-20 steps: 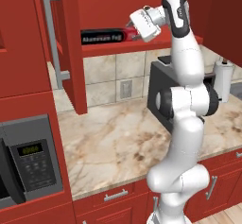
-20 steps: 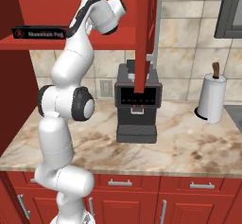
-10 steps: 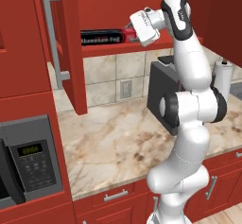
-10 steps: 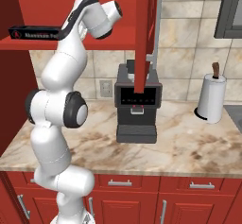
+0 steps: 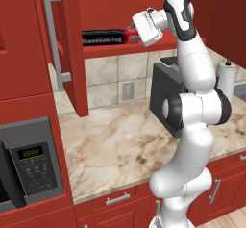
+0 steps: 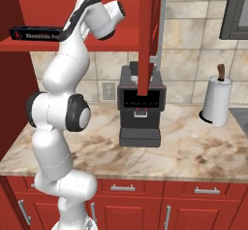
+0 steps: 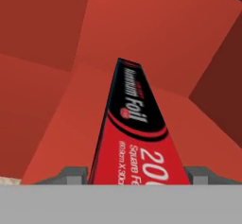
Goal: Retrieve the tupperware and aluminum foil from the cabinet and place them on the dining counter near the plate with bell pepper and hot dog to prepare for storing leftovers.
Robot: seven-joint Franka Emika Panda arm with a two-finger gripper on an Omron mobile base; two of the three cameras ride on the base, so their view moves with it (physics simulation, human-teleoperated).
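Observation:
The aluminum foil (image 5: pixel 101 38) is a long black box with red ends, lying flat on the red shelf (image 5: pixel 153 49) of the open cabinet. From the right base view the foil (image 6: pixel 36 34) shows at the upper left, with its near end behind my forearm. My gripper (image 5: pixel 130 33) reaches into the cabinet at the box's right end. In the hand view the foil (image 7: pixel 137 138) runs away from me between the two fingertips (image 7: pixel 75 173), which press against its sides. The box still rests on the shelf. The tupperware is out of view.
The cabinet's open door (image 5: pixel 67 49) with its silver bar handle (image 5: pixel 53 30) hangs left of the shelf. Another open red door (image 6: pixel 147 30) hangs over a black coffee machine (image 6: pixel 140 107) on the marble worktop (image 5: pixel 110 145). A paper towel roll (image 6: pixel 216 103) stands right; a microwave (image 5: pixel 29 169) sits lower left.
My hand has pushed a little further left into the cabinet, over the foil's right end, and the fingers have closed in against the box's sides. The foil has shifted slightly left.

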